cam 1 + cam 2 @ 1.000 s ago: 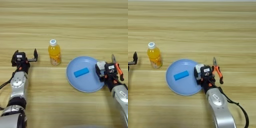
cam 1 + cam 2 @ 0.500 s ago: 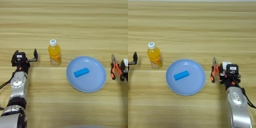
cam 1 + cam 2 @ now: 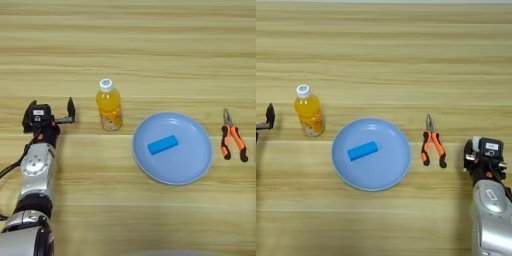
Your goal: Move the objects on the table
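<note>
The pliers (image 3: 433, 143) lay on the counter (image 3: 406, 60) at about 10 o'clock from my right end effector (image 3: 484, 155), long axis running 12 to 6, nearer it than my left end effector (image 3: 50, 116), fingers apart. The right fingers I could not tell.

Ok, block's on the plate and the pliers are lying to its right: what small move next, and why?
Probably bring the right pincer toward the pliers. They lie flat on the table, apart from the plate, while the blue block already rests in it. The right pincer sits just beside them; the left pincer is parked left of the bottle.
</note>
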Robot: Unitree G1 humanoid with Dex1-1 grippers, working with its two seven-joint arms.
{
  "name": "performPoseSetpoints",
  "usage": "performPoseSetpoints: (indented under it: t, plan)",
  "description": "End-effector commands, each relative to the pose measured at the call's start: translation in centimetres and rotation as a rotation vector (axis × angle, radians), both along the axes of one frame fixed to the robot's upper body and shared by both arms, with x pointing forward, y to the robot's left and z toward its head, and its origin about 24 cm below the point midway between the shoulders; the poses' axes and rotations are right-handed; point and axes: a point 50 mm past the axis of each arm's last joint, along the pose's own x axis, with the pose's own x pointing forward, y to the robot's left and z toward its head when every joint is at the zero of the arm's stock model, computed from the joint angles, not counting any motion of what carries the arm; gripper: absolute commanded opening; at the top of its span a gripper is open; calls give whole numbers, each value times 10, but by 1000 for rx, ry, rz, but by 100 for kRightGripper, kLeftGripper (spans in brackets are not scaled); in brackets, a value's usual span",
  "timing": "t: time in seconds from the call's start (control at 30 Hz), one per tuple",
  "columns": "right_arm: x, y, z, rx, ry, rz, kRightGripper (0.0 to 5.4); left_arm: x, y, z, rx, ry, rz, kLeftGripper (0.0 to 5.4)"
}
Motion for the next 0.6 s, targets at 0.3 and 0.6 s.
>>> performPoseSetpoints:
  t: [0.3,0.6]
  plan:
    - [9,-1,-17,29,37,15,248,0,4,0,5,6,5,540]
    - [11,3,-29,48,65,32,248,0,5,0,7,7,7,540]
